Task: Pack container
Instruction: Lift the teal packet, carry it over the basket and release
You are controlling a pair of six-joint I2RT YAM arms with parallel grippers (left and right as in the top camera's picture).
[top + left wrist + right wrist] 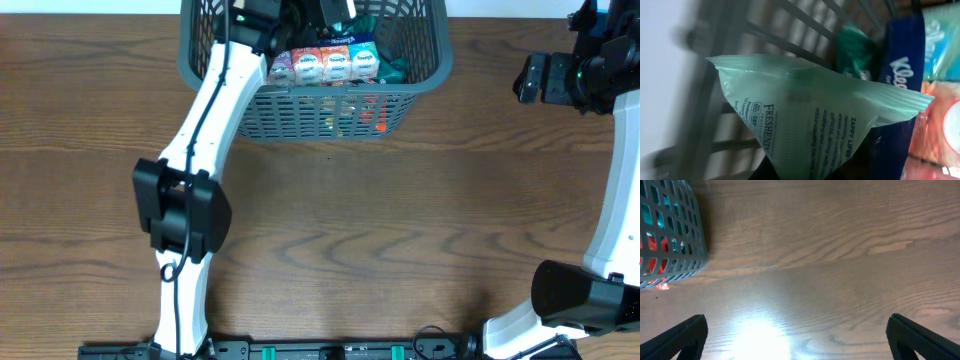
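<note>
Packing, I judge: green packet [810,120] over container [320,112], at far edge of desk [400,230] | left tool [325,18] seemingly clamped on packet, fingers hidden | right tool [800,337] spread apart, empty | container stiff, light: grasp thick rim | packet soft, slippery

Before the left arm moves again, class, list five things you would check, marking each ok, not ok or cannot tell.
1. Left arm reaches into the basket: ok.
2. Green packet is inside the basket walls, with lattice right behind it: ok.
3. Left jaws' hold on the packet: cannot tell, the packet hides them.
4. Free spot beside the tissue packs: cannot tell, arm and packet block the view.
5. Right jaws wide open, empty, over bare table, off to the side of the basket: ok.
</note>
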